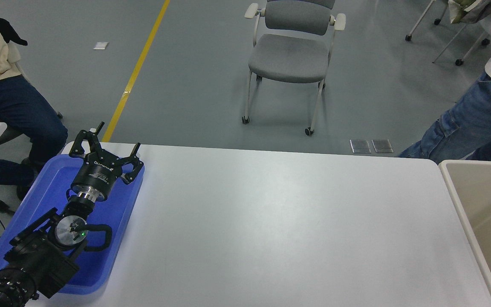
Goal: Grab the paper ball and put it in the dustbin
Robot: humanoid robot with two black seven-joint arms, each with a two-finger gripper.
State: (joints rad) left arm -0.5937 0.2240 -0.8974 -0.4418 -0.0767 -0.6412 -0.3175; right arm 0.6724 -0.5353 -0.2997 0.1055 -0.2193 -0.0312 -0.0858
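The beige dustbin [463,200] stands at the table's right end, cut off by the picture's right edge; the part of its inside that shows holds nothing. The paper ball is out of view. My left gripper [115,138] is open and empty, parked over the far end of a shallow blue tray [113,221] at the lower left. My right arm and gripper are out of view.
The white table [279,221] spans the picture's middle. A grey chair [290,59] stands on the floor beyond it. A person in jeans [471,123] stands at the far right by the dustbin. Another person [2,98] sits at the far left.
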